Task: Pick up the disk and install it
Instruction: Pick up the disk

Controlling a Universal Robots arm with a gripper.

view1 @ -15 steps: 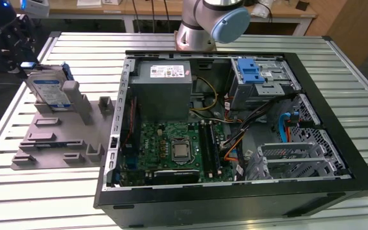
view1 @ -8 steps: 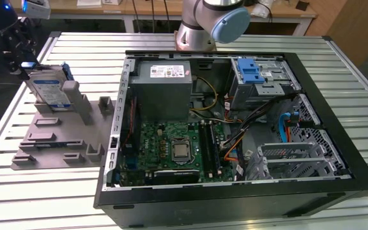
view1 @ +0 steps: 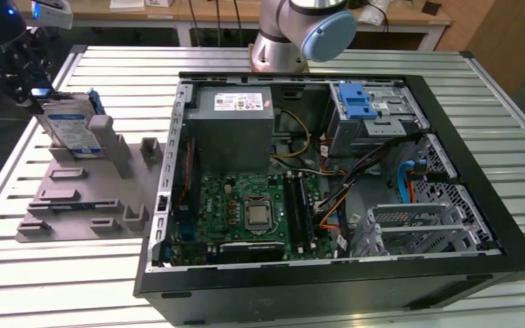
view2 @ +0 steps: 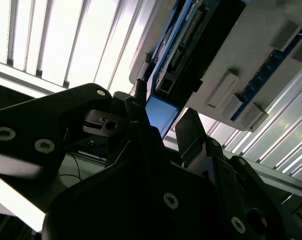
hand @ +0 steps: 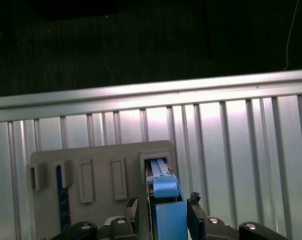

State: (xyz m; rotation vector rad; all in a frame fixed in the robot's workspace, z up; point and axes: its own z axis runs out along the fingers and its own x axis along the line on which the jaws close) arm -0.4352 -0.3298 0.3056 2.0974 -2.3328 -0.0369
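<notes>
A silver disk [view1: 69,126] with a blue frame stands upright on its edge in a slot of a grey plastic holder [view1: 80,198], which lies on a slatted metal surface [view1: 44,287] at the exterior view's left, just beside an open computer case [view1: 317,280]. In both wrist views the black tool [hand: 163,204] sits at the disk's blue upper edge, released, with one of its fingers [hand: 132,207] on each side and a little gap showing. The disk is seated in the holder, outside the case.
</notes>
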